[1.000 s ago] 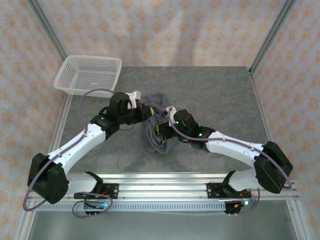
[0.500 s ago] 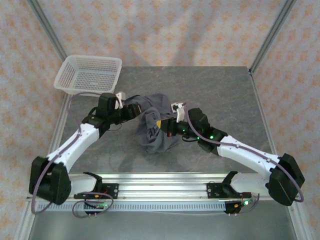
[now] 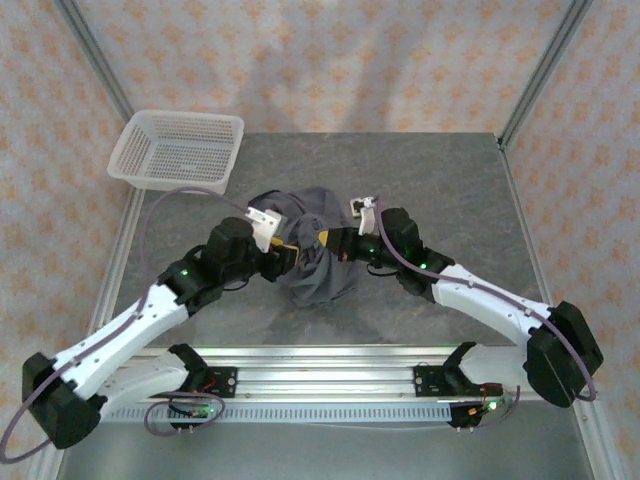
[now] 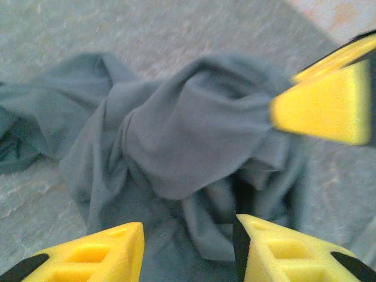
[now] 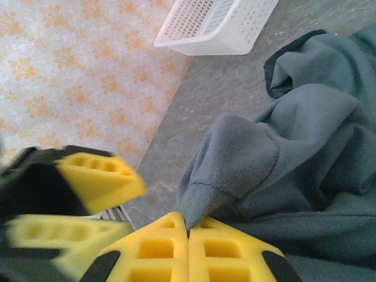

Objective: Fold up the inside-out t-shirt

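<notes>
We find the left gripper (image 4: 188, 229) parted, jaws apart over the cloth with nothing between them. The right gripper (image 5: 188, 230) is pinched tight on a hemmed fold of the inside-out t-shirt (image 3: 322, 272), which lies bunched at the middle of the table (image 3: 450, 190). A white basket (image 3: 178, 150) sits at the far left corner, apart from the shirt.

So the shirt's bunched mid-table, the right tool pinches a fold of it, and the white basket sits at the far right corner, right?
No: the top view shows the basket at the far left corner. The rest holds: shirt bunched, right tool pinching a fold.
</notes>
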You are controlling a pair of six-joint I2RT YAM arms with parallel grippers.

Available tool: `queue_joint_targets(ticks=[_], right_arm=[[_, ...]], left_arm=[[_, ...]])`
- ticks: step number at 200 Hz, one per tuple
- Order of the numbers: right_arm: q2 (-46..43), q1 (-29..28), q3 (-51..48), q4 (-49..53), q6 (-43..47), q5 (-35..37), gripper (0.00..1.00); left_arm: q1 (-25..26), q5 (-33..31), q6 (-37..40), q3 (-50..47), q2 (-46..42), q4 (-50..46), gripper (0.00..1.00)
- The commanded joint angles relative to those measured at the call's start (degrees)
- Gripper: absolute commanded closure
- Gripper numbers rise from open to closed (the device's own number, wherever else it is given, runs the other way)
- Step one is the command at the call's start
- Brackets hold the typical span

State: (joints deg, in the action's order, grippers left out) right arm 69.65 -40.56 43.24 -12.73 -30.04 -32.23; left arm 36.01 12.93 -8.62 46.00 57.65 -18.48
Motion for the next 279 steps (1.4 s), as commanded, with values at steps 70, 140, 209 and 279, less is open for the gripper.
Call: queue_joint_targets(ticks=[70, 140, 209, 279], right_arm=[[0.7, 0.1, 3.5, -0.7, -1.6, -4.7, 1.00], [-0.1, 0.7, 2.6, 5.7, 0.8, -2.7, 1.00], [0.2, 5.7, 0.0, 12.5, 3.8, 3.7, 0.78], [-10.2, -9.7, 0.2, 12.0, 9.8, 19.5, 0.68]], left_arm=[[0.4, -0.5, 2.8, 0.6, 9.1, 10.7, 0.42], [0.2, 5.6, -1.8, 7.1, 2.7, 5.3, 1.00], [-2.3, 10.7, -8.4, 8.6, -1.3, 5.5, 1.00], [-3.5, 10.8, -9.6, 8.6, 1.3, 5.5, 1.00]])
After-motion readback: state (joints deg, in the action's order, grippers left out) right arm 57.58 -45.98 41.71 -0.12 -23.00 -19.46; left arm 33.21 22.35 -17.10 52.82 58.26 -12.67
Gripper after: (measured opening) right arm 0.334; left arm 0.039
